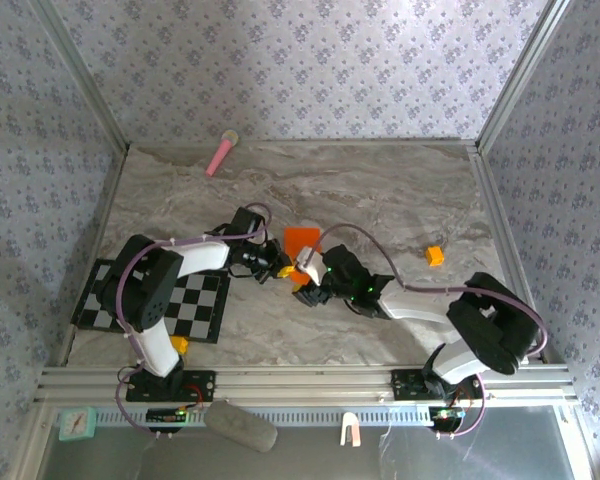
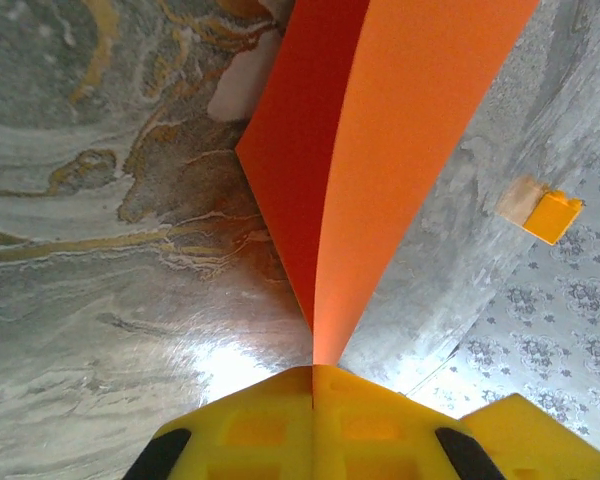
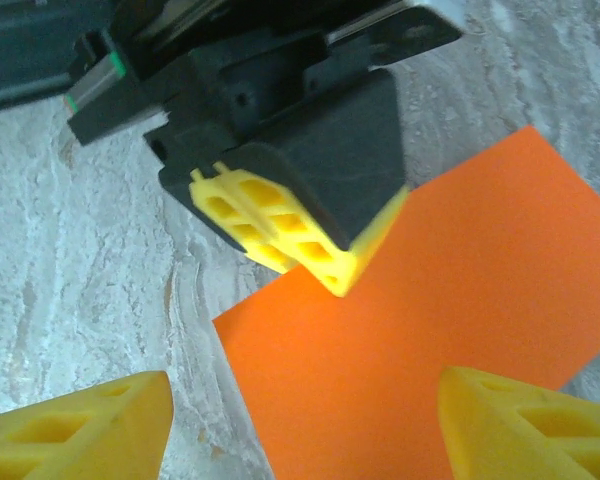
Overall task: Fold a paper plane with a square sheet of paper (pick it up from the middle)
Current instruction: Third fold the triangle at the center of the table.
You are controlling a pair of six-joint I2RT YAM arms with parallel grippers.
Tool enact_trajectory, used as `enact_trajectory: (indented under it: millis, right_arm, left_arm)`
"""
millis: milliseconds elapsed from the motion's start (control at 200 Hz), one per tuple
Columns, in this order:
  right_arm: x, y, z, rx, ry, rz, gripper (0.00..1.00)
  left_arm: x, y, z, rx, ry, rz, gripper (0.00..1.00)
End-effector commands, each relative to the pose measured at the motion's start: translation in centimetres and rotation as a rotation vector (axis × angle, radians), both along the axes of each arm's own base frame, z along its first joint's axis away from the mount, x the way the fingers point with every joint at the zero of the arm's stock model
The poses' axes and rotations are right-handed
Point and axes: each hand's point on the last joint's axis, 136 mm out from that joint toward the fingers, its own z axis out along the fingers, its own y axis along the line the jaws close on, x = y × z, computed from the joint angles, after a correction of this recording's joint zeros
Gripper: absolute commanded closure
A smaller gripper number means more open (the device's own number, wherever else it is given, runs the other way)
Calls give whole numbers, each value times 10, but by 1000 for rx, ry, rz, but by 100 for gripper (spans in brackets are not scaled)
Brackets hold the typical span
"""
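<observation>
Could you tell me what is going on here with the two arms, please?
Both arms are working on the square sheet of paper in the middle of the marble table. The left end effector is shut on one edge of the sheet, which curves away from the pinch. The right end effector is open, poised close over the paper and gripping nothing. The sheet is no dart shape yet.

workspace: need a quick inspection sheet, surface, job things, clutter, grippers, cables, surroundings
surface: grey marbled tabletop, no spills seen
job's things: orange paper, bent, one edge pinched, no plane shape yet
clutter: pink stick at far edge; checkered mat at left; small orange block at right
grippers: left gripper shut on the orange paper; right gripper open, close by
cables: purple cables along both arms, no snag seen
surroundings: floral wallpaper walls, metal rail at near edge
</observation>
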Motion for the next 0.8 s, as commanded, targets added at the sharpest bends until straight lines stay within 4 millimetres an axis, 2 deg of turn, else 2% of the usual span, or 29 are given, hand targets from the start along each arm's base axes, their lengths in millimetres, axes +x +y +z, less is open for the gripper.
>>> enact_trajectory:
  millis: [0,155,365,605,795]
  right_arm:
    - [8,6,-1,-31,-99,28,30]
    - [13,9,-10,-23,-135,30,34]
    - [17,11,-19,-62,-150,46,49]
    - [17,8,-17,-61,-165,39,61]
    - [15,8,-16,-61,-165,50,78]
  left_arm:
    - [3,-3,15,-9,-13,10,100]
    - [3,-4,15,-10,-8,14,100]
    - [3,-4,15,-17,-2,19,99]
    - [2,-3,15,-13,1,20,97]
    - [3,1,21,19,-30,8,90]
